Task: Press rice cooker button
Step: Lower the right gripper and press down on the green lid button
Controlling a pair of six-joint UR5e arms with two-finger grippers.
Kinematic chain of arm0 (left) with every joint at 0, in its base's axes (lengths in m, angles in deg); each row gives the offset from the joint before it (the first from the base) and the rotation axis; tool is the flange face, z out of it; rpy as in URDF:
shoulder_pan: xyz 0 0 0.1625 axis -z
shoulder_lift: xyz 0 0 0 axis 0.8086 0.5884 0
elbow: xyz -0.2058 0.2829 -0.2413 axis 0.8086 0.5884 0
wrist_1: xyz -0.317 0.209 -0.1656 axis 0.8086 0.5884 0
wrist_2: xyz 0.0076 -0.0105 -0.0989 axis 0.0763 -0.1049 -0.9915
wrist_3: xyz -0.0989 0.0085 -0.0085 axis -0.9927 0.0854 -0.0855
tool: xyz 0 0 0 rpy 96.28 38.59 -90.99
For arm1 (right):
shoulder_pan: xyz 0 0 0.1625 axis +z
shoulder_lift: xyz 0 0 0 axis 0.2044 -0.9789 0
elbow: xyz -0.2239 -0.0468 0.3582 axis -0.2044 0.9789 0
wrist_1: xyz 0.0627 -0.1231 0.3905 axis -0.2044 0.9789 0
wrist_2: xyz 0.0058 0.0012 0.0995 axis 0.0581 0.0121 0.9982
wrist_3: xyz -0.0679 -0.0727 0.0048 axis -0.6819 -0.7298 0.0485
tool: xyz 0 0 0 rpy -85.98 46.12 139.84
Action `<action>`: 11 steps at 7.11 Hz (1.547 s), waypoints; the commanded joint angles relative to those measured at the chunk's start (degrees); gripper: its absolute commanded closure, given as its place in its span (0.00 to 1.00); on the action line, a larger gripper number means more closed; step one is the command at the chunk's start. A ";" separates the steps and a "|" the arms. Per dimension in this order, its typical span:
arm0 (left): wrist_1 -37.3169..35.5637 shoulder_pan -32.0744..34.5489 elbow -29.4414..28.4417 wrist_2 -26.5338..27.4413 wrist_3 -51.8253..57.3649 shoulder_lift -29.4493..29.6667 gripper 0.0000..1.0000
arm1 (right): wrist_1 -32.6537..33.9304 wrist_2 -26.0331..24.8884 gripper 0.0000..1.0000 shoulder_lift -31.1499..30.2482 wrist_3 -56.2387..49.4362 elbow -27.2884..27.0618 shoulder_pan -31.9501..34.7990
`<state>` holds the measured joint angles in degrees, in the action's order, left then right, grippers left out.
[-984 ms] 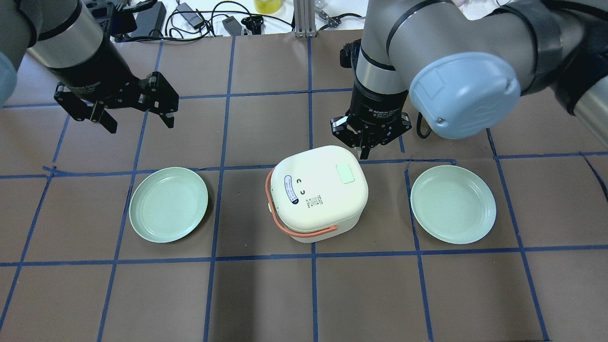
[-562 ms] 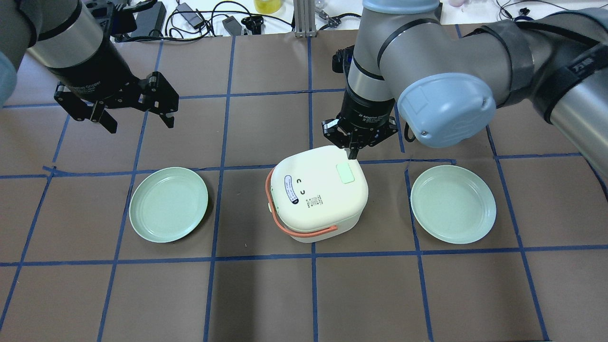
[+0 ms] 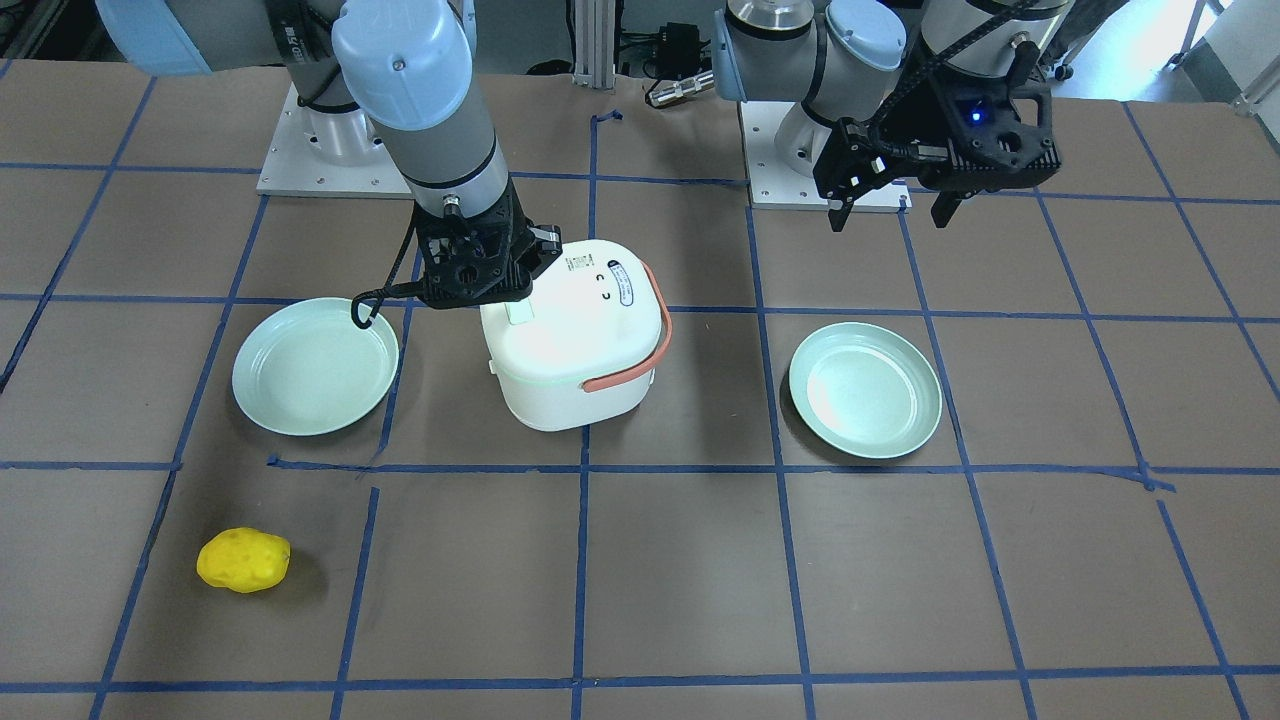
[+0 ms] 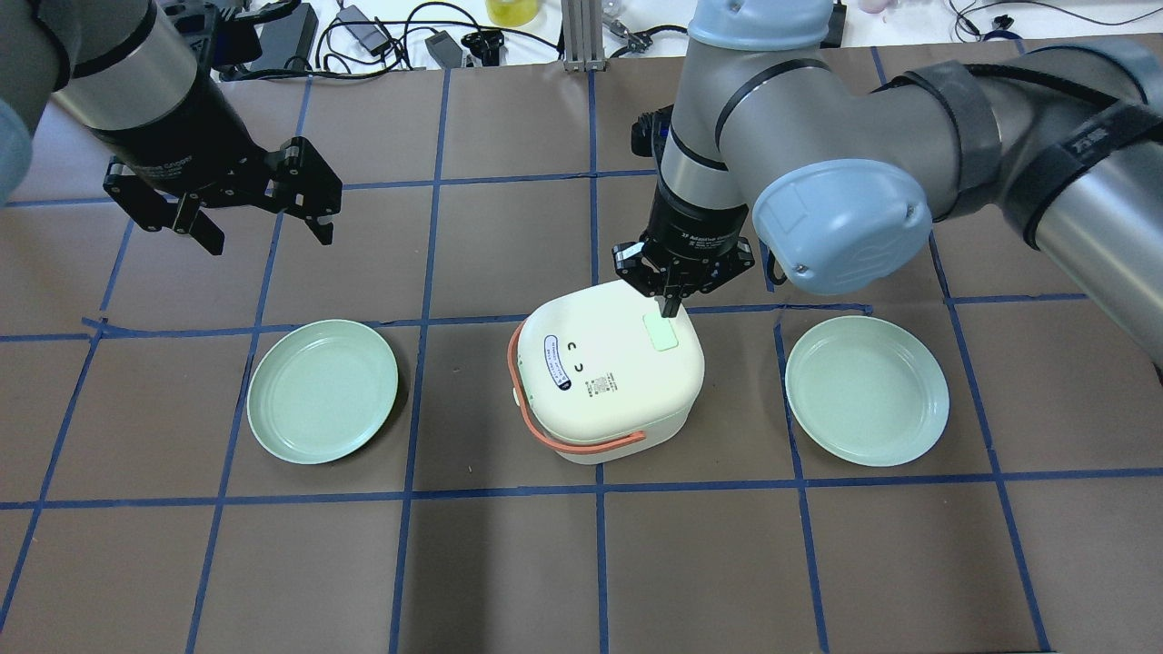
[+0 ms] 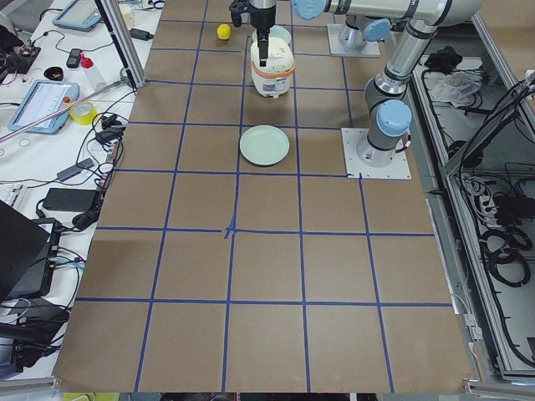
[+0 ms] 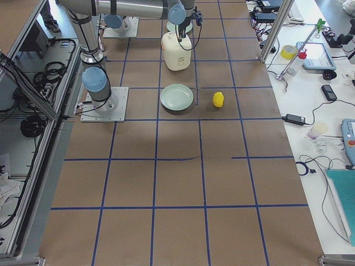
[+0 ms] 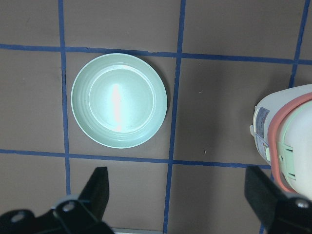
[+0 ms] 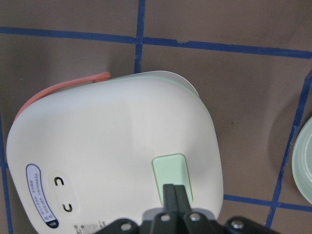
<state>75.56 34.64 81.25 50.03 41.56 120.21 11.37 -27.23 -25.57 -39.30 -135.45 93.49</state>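
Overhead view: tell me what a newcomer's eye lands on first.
The white rice cooker with its orange handle sits mid-table, and the right gripper, jaws shut, points down at the pale button on its top. A green left plate and right plate flank it, while the left gripper hangs open at the far left.

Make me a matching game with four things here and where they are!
1. pale rounded-rectangle button
2. right gripper
3. left gripper
4. yellow lumpy object

A. open, up over the brown table
B. lying on the table
C. set in the white rice cooker's lid
D. shut, tips over the button

Pairs: 1-C, 2-D, 3-A, 4-B.
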 commanded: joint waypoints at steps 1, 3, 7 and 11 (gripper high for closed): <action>0.00 0.00 0.00 0.00 0.00 0.00 0.00 | 0.89 -0.04 1.00 0.65 -0.06 -0.85 0.27; 0.00 0.00 0.00 0.00 0.00 0.09 0.00 | 1.94 0.04 1.00 1.44 -0.06 -0.94 0.27; 0.00 0.00 0.00 0.00 0.00 0.00 0.00 | 1.95 0.04 1.00 1.88 -0.50 -0.94 0.27; 0.00 0.00 0.00 0.00 0.00 0.00 0.00 | 1.86 0.22 1.00 1.71 0.37 0.37 0.36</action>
<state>75.56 34.64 81.25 50.03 41.56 120.21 13.32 -27.15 -23.39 -39.51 -136.03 93.78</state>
